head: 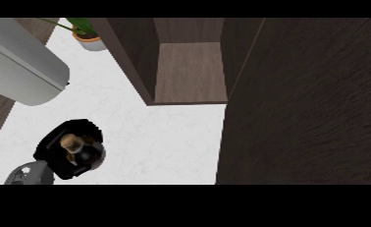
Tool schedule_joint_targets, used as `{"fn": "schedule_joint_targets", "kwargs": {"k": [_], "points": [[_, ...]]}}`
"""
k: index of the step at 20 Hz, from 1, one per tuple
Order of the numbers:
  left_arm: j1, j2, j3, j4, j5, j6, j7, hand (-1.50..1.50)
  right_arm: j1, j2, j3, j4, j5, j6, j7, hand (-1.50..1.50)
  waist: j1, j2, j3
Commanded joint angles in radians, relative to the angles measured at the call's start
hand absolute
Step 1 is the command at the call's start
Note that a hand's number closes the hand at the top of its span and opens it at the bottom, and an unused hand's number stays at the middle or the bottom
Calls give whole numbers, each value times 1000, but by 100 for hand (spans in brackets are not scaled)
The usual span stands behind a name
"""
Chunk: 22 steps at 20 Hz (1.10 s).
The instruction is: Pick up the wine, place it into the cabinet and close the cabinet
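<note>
While the cabinet (190, 71) stands open, left hand (62, 147) fingers curl around the wine (74, 145).

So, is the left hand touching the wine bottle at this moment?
Touching. In the head view the left hand is curled round the wine bottle; the bottle's cork top, neck and part of its dark body show between the fingers.
</note>
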Motion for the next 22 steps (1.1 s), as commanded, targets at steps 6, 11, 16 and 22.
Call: {"fn": "schedule_joint_targets", "kwargs": {"k": [6,11,16,22], "points": [[49,-87,-15,-76,16,45,-148,150,44,-21,-17,-222,-67,-8,97,-150,2,4,-11],[135,-204,178,-137,128,392,-191,150,35,-1,-2,-115,-28,-7,27,-150,27,-6,-11],[158,-309,60,-238,139,494,-268,150,32,-16,-33,-183,-69,-3,80,-150,11,4,-10],[187,-313,-45,-447,179,570,-133,150,28,-10,-8,-242,-58,-24,145,-150,13,5,-10]]}}
